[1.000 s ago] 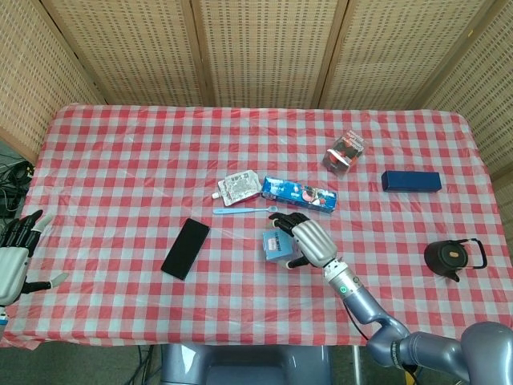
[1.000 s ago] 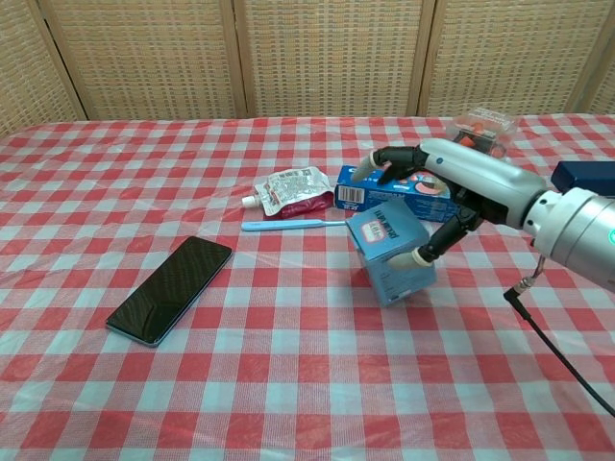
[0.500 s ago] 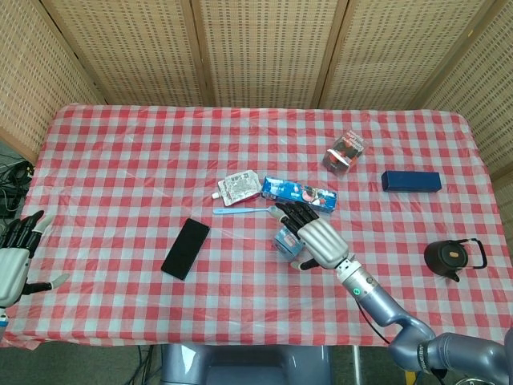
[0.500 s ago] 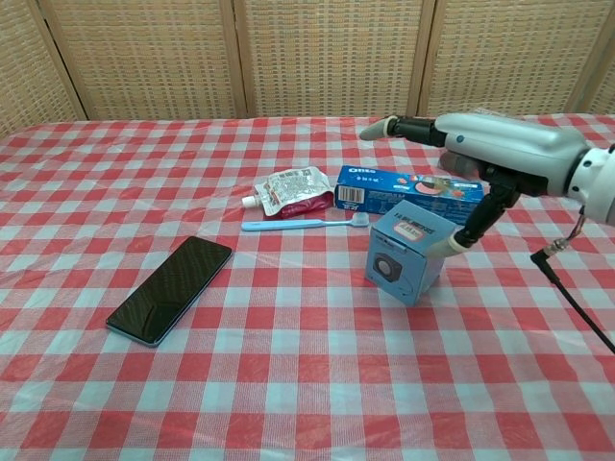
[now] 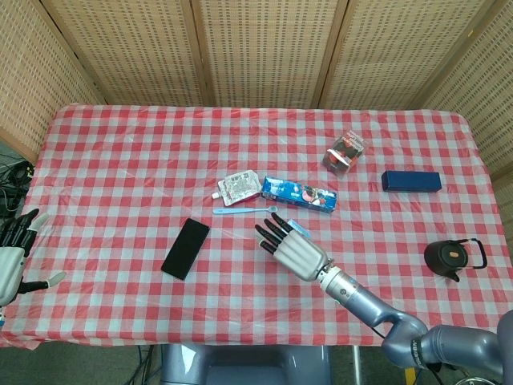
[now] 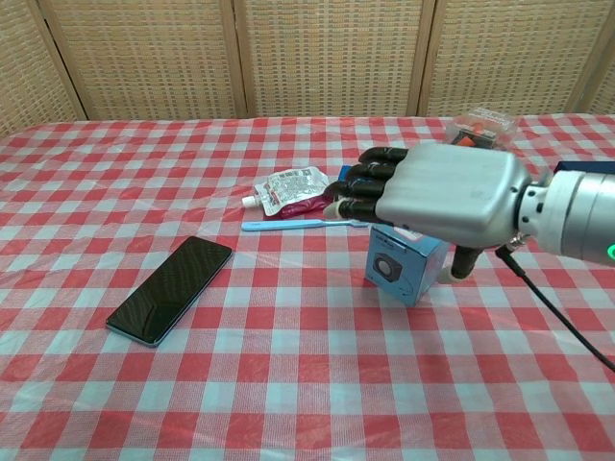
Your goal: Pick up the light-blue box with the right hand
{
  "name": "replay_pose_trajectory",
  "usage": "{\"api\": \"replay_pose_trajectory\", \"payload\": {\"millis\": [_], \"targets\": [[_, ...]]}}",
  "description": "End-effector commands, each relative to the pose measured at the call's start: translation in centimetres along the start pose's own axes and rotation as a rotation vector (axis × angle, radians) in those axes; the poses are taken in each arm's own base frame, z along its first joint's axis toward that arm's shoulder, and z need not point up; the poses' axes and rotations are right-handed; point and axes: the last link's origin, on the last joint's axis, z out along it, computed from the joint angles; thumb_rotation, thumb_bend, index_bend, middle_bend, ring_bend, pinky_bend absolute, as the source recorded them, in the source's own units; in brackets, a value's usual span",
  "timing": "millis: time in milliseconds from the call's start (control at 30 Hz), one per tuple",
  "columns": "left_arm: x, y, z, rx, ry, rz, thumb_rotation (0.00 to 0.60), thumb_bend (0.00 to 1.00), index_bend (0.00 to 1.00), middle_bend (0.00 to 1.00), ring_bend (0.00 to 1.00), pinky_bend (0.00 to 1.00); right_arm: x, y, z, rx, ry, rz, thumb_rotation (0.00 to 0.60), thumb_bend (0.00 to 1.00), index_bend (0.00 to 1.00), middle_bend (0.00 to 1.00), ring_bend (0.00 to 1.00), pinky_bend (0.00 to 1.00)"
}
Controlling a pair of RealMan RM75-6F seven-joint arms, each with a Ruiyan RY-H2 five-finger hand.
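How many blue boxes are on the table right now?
3: the light-blue box under the right hand, the long blue box beside the toothbrush, and the dark blue box far right. None seem hidden.

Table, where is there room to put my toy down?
Free: the far strip behind the pouch, and the near cloth in front of the phone. Crowded: the middle, where the right robot hand hangs over the box near the toothbrush.

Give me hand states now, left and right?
Left hand: open, holds nothing, off the table's left edge.
Right hand: open, fingers extended over the light-blue box, not gripping.
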Motion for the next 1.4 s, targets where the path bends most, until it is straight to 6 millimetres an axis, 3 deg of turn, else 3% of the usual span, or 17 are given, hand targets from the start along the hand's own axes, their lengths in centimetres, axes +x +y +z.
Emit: {"api": "replay_pose_trajectory", "payload": {"millis": [33,333,567,633,733,900,1033,1167,1400], "targets": [[0.0,-0.1,0.0,0.0,0.0,0.0,0.6,0.0,0.0,0.0,0.0,0.0,-0.4,-1.4,1.1,0.046,-0.012,-0.126,0.6,0.15,0.04,0.03,0.0,0.0],[0.1,-0.1,0.0,-0.002,-0.003,-0.006,0.6,0.0,0.0,0.0,0.0,0.0,-1.9,-1.5,1.6,0.048,-0.065,-0.299,0.6,0.19,0.08,0.09,0.02,0.02],[0.0,0.0,0.1,-0.002,-0.007,-0.005,0.6,0.0,0.0,0.0,0.0,0.0,-3.0,-0.6,2.1,0.017,-0.074,-0.359,0.6,0.28,0.24,0.31,0.27,0.4],[0.0,0.0,0.1,-0.002,-0.008,-0.005,0.6,0.0,0.0,0.0,0.0,0.0,-3.2,-0.4,2.1,0.011,-0.075,-0.361,0.6,0.34,0.32,0.39,0.36,0.5],[0.0,0.0,0.1,-0.002,-0.009,-0.005,0.6,0.0,0.0,0.0,0.0,0.0,-3.3,-0.3,2.1,0.0,-0.074,-0.346,0.6,0.42,0.42,0.48,0.46,0.59],[0.0,-0.1,0.1,0.0,-0.009,-0.006,0.6,0.0,0.0,0.0,0.0,0.0,-2.3,0.1,2.1,-0.015,0.003,-0.269,0.6,0.48,0.46,0.52,0.5,0.62],[0.0,0.0,0.1,-0.002,-0.011,-0.006,0.6,0.0,0.0,0.0,0.0,0.0,-0.9,0.9,1.9,-0.063,0.084,-0.087,0.6,0.49,0.46,0.53,0.51,0.63],[0.0,0.0,0.1,-0.007,-0.016,-0.014,0.6,0.0,0.0,0.0,0.0,0.0,0.0,1.5,1.7,-0.138,0.12,0.227,0.6,0.5,0.46,0.53,0.51,0.63],[0.0,0.1,0.0,-0.01,-0.015,-0.011,0.6,0.0,0.0,0.0,0.0,0.0,-0.3,1.4,0.9,-0.203,0.099,0.711,0.6,0.52,0.46,0.54,0.51,0.63]]}}
